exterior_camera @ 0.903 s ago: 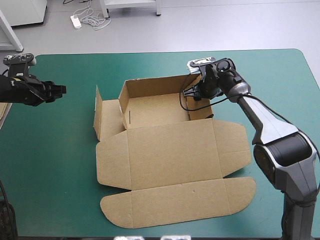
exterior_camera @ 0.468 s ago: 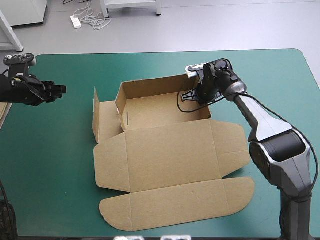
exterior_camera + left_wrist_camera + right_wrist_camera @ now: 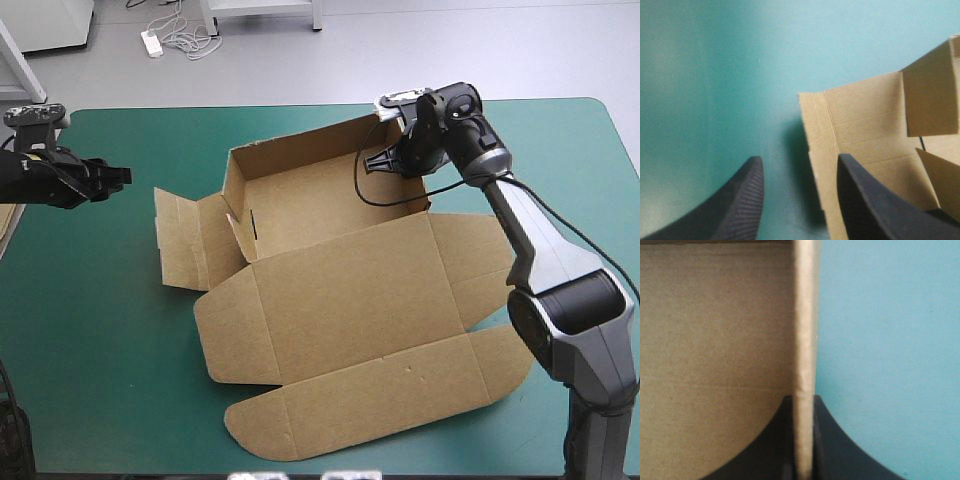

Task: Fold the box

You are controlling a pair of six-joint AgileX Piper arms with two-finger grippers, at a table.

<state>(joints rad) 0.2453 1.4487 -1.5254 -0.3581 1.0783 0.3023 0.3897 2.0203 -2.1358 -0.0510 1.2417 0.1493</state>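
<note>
The brown box lies mid-table with its back and side walls raised around an open tray and its wide lid flat toward the front edge. My right gripper is at the tray's far right corner, shut on the box's right wall. In the right wrist view the wall's edge runs up between the fingers of that gripper. A side flap lies spread out to the left. My left gripper hovers open over the teal-green cover, well to the left of the box. The flap shows just ahead of this gripper.
An edge of more brown board shows at the table's left edge. Teal-green cover stretches between the left gripper and the front edge, and a strip of it lies to the right of the box.
My right gripper has shut on the box's right wall and risen a little. The tray has tilted and turned, the left flap has swung outward, and the lid has slid to the right. The left arm stays put.
</note>
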